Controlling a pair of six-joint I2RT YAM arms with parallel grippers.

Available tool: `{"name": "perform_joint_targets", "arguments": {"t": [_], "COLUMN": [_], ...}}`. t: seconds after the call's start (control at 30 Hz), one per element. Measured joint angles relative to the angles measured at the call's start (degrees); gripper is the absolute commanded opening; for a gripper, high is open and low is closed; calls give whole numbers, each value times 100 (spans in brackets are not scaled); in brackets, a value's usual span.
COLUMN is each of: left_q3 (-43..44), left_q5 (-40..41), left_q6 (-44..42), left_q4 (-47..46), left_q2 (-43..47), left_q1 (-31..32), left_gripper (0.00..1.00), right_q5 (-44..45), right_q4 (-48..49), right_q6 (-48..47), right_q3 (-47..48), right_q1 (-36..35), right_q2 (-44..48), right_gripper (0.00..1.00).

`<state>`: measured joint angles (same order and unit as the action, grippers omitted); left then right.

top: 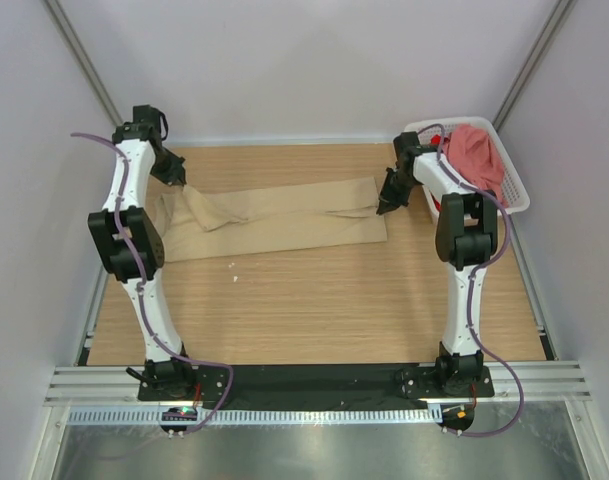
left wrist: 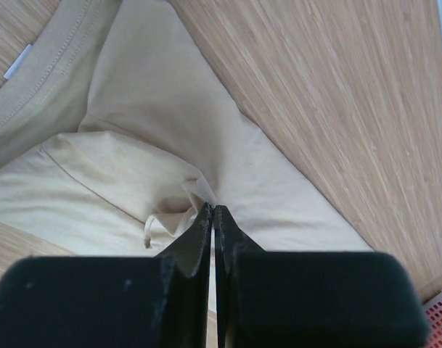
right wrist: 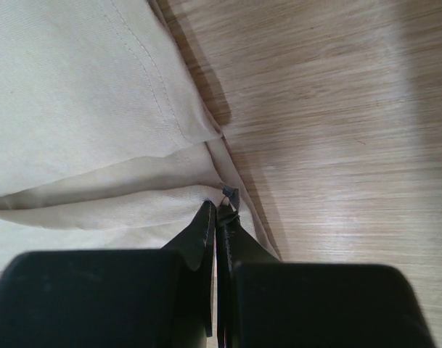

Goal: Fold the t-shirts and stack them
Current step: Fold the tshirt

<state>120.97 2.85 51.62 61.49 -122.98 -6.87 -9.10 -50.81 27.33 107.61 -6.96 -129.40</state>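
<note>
The beige-tan t-shirt (top: 274, 220) lies stretched into a long strip across the far half of the wooden table (top: 314, 300). My left gripper (top: 176, 180) is shut on a fold at the shirt's left end (left wrist: 170, 152), near the collar (left wrist: 39, 65). My right gripper (top: 386, 205) is shut on the edge at the shirt's right end (right wrist: 83, 94). The dusty pink t-shirt (top: 474, 155) is bunched in the white basket (top: 514, 195) at the far right. The bright orange t-shirt is out of view.
The basket stands close behind my right arm at the table's right edge. A small white speck (top: 233, 264) lies on the wood in front of the shirt. Grey walls close in the table on three sides.
</note>
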Motion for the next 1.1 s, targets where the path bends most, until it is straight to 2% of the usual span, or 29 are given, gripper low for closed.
{"name": "perform_joint_targets", "arguments": {"t": [0.27, 0.8, 0.83, 0.9, 0.93, 1.0, 1.03, 1.07, 1.1], "left_q3": [52, 57, 68, 109, 149, 229, 278, 328, 407], "left_q5": [-7, 50, 50, 50, 50, 50, 50, 50, 52], "left_q6": [2, 0, 2, 0, 2, -15, -26, -57, -105], "left_q4": [4, 17, 22, 46, 63, 94, 133, 162, 210], "left_q2": [-221, -223, -225, -238, -251, -267, -267, -267, -267], "left_q1": [0, 0, 0, 0, -2, -11, -17, -26, -37], "left_gripper": [0, 2, 7, 11, 17, 24, 32, 36, 38], "right_q5": [-4, 13, 28, 57, 70, 114, 140, 168, 197], "right_q4": [15, -7, -7, -2, -9, -22, -42, -57, -90], "right_q6": [2, 20, 28, 48, 52, 72, 72, 81, 81], "right_q3": [201, 444, 479, 570, 623, 748, 826, 905, 992], "right_q1": [2, 13, 15, 31, 37, 44, 46, 52, 57], "right_q2": [-203, -319, -328, -361, -378, -422, -442, -463, -483], "right_gripper": [1, 10, 12, 16, 20, 29, 34, 47, 51]}}
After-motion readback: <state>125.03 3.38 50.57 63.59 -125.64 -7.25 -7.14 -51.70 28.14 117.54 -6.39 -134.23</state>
